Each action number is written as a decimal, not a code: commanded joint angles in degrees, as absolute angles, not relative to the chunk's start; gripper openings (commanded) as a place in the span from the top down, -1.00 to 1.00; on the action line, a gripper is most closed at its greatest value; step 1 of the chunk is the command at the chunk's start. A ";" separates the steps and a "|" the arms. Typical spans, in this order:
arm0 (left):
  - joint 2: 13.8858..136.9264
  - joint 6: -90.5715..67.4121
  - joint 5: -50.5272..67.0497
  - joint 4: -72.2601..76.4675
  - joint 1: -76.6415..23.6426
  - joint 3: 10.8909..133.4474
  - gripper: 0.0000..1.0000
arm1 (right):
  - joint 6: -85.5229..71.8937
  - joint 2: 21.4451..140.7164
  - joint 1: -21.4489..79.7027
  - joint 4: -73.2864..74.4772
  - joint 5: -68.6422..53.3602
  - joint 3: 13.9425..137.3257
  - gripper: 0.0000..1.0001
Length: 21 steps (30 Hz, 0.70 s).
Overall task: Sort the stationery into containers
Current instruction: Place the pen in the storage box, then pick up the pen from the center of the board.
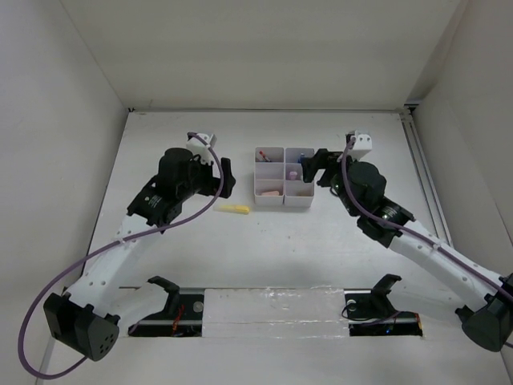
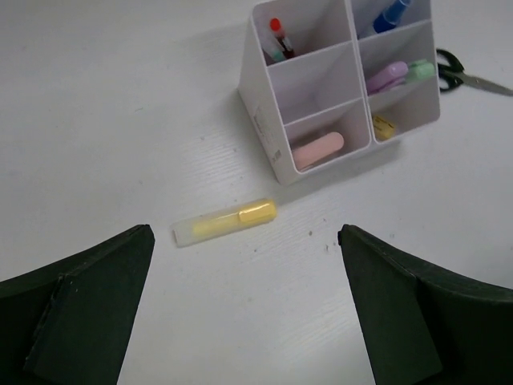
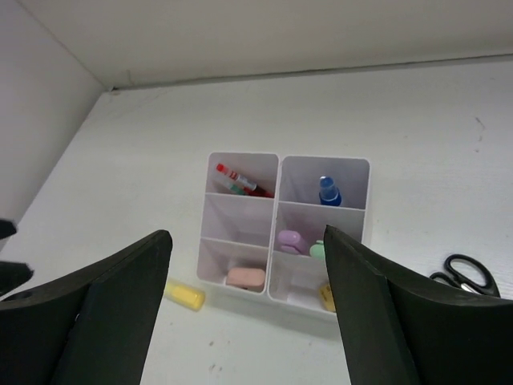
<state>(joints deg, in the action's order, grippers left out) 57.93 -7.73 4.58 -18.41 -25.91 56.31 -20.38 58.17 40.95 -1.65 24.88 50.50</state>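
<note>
The white organiser tray (image 1: 284, 195) stands at the table's middle back. It holds a thin red pen (image 3: 240, 180), a blue piece (image 3: 329, 191), a pink-purple highlighter (image 3: 289, 241), a green highlighter (image 3: 317, 249), a beige eraser block (image 3: 246, 277) and a small yellow item (image 2: 383, 127). A yellow highlighter (image 1: 234, 208) lies flat on the table left of the tray's near corner. Black-handled scissors (image 3: 465, 273) lie right of the tray. My left gripper (image 1: 228, 178) is open and empty, above the yellow highlighter (image 2: 228, 222). My right gripper (image 1: 317, 168) is open and empty at the tray's right side.
White walls close the table at the back and on both sides. A metal rail (image 1: 425, 172) runs along the right edge. A clear taped strip (image 1: 272, 309) lies between the arm bases at the near edge.
</note>
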 commanded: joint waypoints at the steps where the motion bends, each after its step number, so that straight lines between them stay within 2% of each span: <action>1: 58.71 1.02 12.91 -20.04 -26.19 57.58 -1.00 | -17.76 54.59 41.40 -0.53 17.33 51.94 -0.65; 5: 61.95 9.38 16.18 -18.38 -28.29 52.30 -1.00 | -16.96 52.04 41.40 -0.53 14.07 50.72 -0.65; 10: 74.50 16.58 5.73 -18.99 -29.61 55.90 -1.00 | -18.19 48.26 42.53 -0.53 11.17 48.87 -0.65; 21: 85.17 28.73 7.65 -19.86 -29.09 54.94 -1.00 | -21.18 39.73 45.53 0.53 7.65 45.09 -0.65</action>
<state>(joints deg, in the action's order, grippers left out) 84.77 23.44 7.84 -19.20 -29.17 54.39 -20.03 41.54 44.58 1.37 9.69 45.84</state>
